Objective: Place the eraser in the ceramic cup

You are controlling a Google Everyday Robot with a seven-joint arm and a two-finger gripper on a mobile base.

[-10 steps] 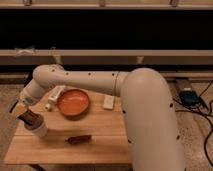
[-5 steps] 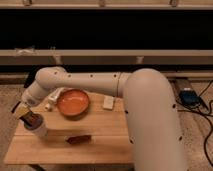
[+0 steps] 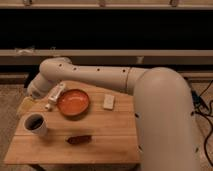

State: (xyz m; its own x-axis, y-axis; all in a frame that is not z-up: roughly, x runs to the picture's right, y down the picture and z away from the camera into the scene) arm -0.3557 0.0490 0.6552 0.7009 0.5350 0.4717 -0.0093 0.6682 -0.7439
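Observation:
The ceramic cup (image 3: 36,125) is a small white tapered cup standing upright near the left edge of the wooden table (image 3: 107,135). Its inside looks dark, and I cannot make out the eraser as a separate thing anywhere in view. My gripper (image 3: 26,105) hangs at the table's far left edge, just above and behind the cup and apart from it. The white arm (image 3: 100,77) reaches to it from the right, passing over the back of the table.
An orange bowl (image 3: 73,102) sits behind and to the right of the cup. Further right of it lies a flat white block (image 3: 108,101). An elongated reddish-brown object (image 3: 79,139) lies near the front. A dark wall with a ledge runs behind the table.
The gripper has lifted up and back from directly over the cup, and the cup's rim now shows in full.

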